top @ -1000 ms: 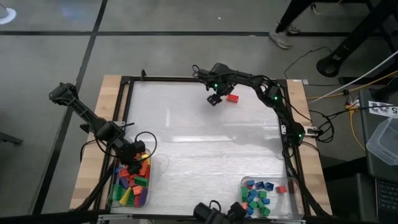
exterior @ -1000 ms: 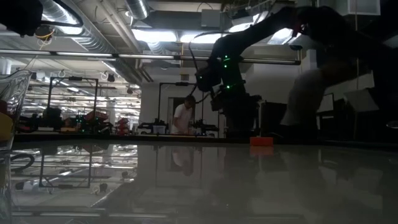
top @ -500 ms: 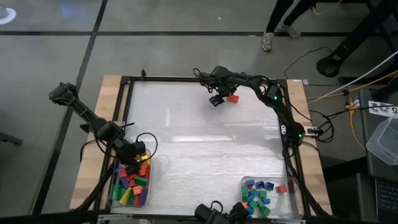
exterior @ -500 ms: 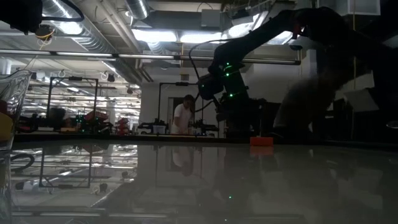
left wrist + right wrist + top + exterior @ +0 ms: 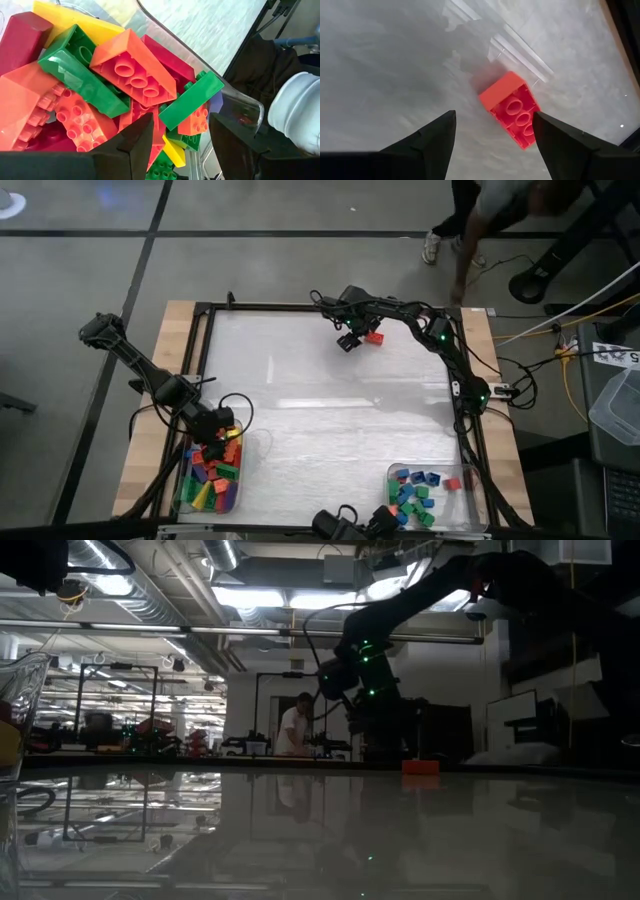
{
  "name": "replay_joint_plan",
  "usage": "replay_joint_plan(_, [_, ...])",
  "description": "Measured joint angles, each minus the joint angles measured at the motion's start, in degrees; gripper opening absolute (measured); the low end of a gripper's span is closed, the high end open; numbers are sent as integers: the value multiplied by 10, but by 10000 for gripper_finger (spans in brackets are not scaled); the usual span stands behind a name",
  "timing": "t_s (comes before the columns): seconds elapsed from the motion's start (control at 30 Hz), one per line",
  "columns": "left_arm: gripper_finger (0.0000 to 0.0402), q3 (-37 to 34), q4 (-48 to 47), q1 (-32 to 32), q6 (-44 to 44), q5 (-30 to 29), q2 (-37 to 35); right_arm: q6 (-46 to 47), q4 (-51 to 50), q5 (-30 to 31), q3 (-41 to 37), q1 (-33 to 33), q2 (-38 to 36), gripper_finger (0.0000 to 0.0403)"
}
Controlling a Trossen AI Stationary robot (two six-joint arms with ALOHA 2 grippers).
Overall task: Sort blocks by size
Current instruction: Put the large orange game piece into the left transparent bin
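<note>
A red block (image 5: 512, 110) lies alone near the table's far edge (image 5: 374, 337), hollow underside up, and it also shows in the low view (image 5: 420, 767). My right gripper (image 5: 495, 145) hangs open just above it (image 5: 350, 338), one finger on either side and clear of it. My left gripper (image 5: 182, 145) stands open over the left tray (image 5: 184, 480), close above its pile of long blocks (image 5: 132, 67) in red, orange, green and yellow. Nothing sits between its fingers.
A second clear tray (image 5: 470, 480) at the near right corner holds small blocks (image 5: 412, 495), mostly blue and green. The middle of the table (image 5: 320, 420) is bare. A black frame (image 5: 200, 360) runs around the table. A person (image 5: 490, 205) moves beyond the far edge.
My right arm has sunk slightly over the red block and is still moving. The person beyond the far edge has leaned over and reached down.
</note>
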Motion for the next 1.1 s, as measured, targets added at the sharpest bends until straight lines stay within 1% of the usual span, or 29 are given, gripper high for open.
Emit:
replay_joint_plan(0.1, [180,0,0,0,0,0,0,3,-5,-2,10,1,0,262])
replay_joint_plan(0.33, [180,0,0,0,-1,0,0,95,-20,-21,28,7,-1,262])
replay_joint_plan(0.5, [180,0,0,0,-1,0,0,105,-20,25,28,7,-1,262])
replay_joint_plan(0.57, [180,0,0,0,-2,0,0,105,-17,20,28,7,-1,262])
replay_joint_plan(0.73, [180,0,0,0,5,0,0,108,8,-21,28,9,-1,262])
replay_joint_plan(0.83, [180,0,0,0,33,-1,0,160,39,-22,22,15,-1,262])
replay_joint_plan(0.9, [180,0,0,0,44,-1,0,175,53,-23,20,16,-1,262])
replay_joint_plan(1.1, [180,0,0,0,43,-1,0,224,29,-16,20,8,-1,262])
